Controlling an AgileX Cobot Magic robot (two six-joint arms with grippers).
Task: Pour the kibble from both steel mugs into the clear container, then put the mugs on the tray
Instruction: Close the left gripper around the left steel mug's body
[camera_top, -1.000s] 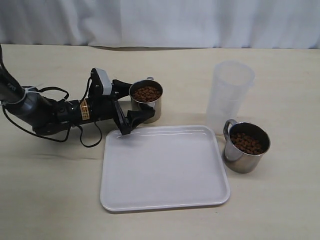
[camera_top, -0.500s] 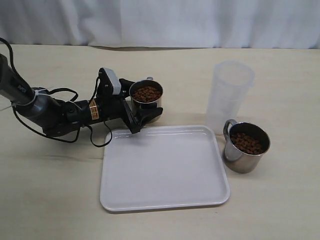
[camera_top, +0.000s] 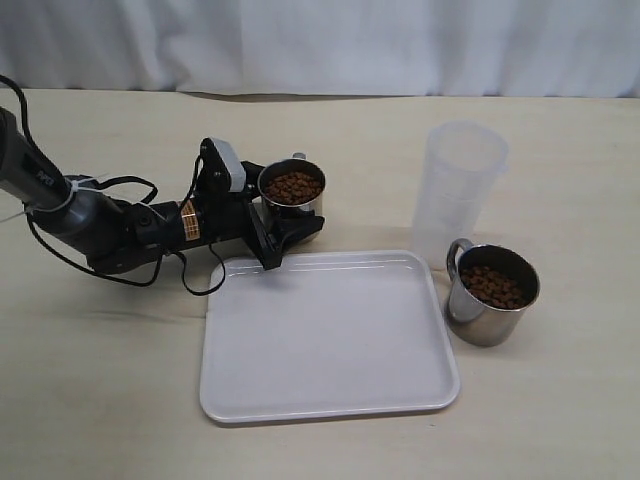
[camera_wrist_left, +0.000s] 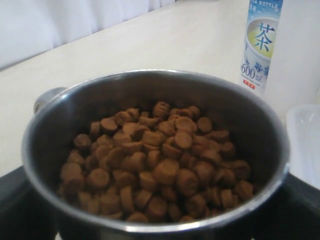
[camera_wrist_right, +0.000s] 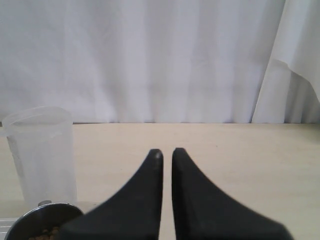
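The left mug (camera_top: 292, 200) stands upright on the table (camera_top: 100, 400), filled with kibble (camera_top: 293, 187) to a little below its rim. It sits between the fingers of the left tool (camera_top: 283, 208), which reaches in low and almost level with the table. The jaws stand wide, one on each side of the mug's wall. Whether they press on the steel or only flank it cannot be told.

In the left wrist view the mug (camera_wrist_left: 240, 125) fills the space ahead of the tool, with the brown pellets (camera_wrist_left: 155, 165) heaped inside and the black fingers (camera_wrist_left: 20, 210) showing low at either side. Its loop handle sticks out on the side away from the tray.

The tray (camera_top: 330, 340) lies flat and bare, its corner just beside the left tool's nearer finger. Beyond the mug, the labelled tumbler (camera_wrist_left: 262, 42) stands farther off.

The tumbler (camera_top: 460, 185) stands upright well apart from the left tool, past the mug. The right mug (camera_top: 490, 300) stands just beside the tumbler's base, also holding kibble (camera_top: 495, 286), with its handle turned toward the tumbler and the tray's edge near.

The right tool (camera_wrist_right: 167, 152) does not show in the exterior view. Its own camera shows the jaws brought together, only a thin slit between the tips, with nothing between them. Ahead of it and off to one side are the tumbler (camera_wrist_right: 42, 150) and, nearer, the right mug's rim (camera_wrist_right: 45, 222). A white curtain (camera_wrist_right: 150, 60) hangs behind the table.
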